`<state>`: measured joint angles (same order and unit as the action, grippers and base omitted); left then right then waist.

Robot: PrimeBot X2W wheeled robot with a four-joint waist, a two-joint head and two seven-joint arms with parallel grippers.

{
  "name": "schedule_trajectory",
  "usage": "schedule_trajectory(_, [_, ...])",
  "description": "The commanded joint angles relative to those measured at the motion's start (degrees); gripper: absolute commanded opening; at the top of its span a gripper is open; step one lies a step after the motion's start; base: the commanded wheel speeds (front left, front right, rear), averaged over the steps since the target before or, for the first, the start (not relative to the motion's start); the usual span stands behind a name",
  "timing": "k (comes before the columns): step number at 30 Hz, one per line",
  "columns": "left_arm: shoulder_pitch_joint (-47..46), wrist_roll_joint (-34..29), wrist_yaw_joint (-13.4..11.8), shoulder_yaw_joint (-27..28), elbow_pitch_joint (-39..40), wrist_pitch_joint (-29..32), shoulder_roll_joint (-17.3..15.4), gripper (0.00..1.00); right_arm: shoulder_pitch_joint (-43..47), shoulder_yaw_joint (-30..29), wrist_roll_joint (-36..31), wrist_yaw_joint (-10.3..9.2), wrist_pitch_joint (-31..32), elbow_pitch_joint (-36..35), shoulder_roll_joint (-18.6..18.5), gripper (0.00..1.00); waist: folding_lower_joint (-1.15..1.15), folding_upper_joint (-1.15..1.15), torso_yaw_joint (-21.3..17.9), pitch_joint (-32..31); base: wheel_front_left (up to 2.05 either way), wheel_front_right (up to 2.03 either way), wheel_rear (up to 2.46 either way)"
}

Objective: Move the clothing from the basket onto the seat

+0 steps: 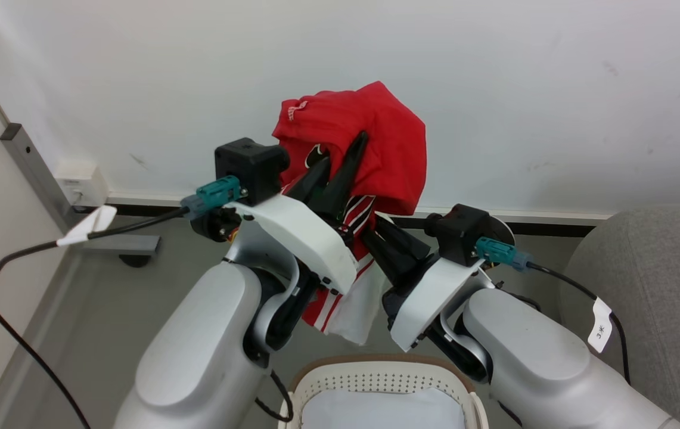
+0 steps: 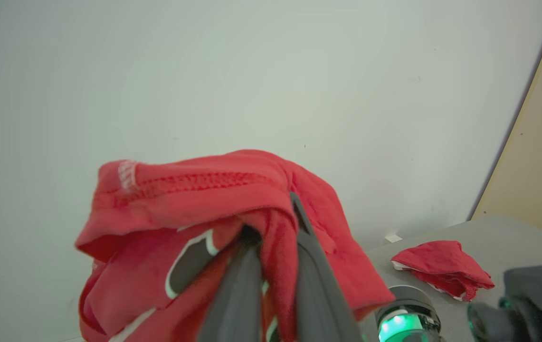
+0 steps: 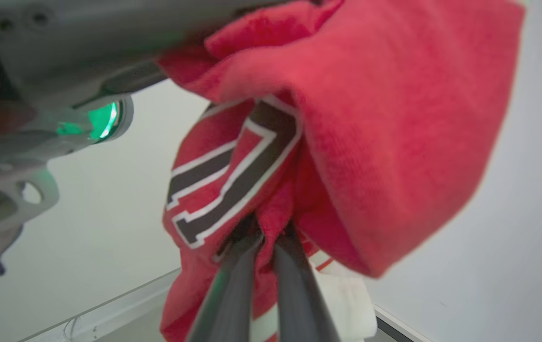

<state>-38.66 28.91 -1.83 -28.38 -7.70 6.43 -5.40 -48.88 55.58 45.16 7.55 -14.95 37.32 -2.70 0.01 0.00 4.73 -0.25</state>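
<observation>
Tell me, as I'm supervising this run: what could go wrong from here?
The jersey trails down over the basket; it may snag the rim on the swing to the sofa. The left end effector and right end effector pinch it close together; diverging paths could pull one grip loose.

Bright even light; clothing blurred close-up.
</observation>
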Motion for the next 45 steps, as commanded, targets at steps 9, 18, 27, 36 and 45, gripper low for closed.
schedule_trajectory(9, [1.2,0.0,-0.8,0.2,-0.5,-0.6,-1.5,0.41,0.8,-3.6,-0.8,-0.13,-0.1,-0.3,-0.1,0.00,-0.01,0.00,-1.3,-0.1,0.00,0.00,0.00])
schedule_trajectory(18, [2.2,-0.1,-1.2,0.0,-0.4,-1.2,-2.1,1.00,2.4,-6.0,-1.7,-0.13,-0.1,-0.9,-0.1,0.00,-0.01,0.00,-1.9,-0.8,0.00,0.00,0.00])
schedule_trajectory(27, [5.0,0.3,-1.2,-1.1,0.5,-0.4,-3.2,1.00,3.6,-10.4,-4.3,-0.13,-0.1,-0.9,-0.8,0.00,-0.01,0.00,-2.3,-1.2,0.00,0.00,0.00])
schedule_trajectory(36, [9.0,0.7,-1.2,-2.9,1.5,-0.2,-3.7,1.00,4.7,-16.5,-5.9,-0.13,-0.1,-3.3,-3.6,0.00,-0.01,0.00,-3.8,-0.9,0.00,0.00,0.00])
schedule_trajectory(45, [12.3,-0.4,-1.5,-5.0,0.9,-2.0,-3.8,1.00,6.1,-20.1,-7.7,-0.13,-0.1,-5.9,-4.7,0.00,-0.01,0.00,-9.0,0.0,0.00,0.00,0.00])
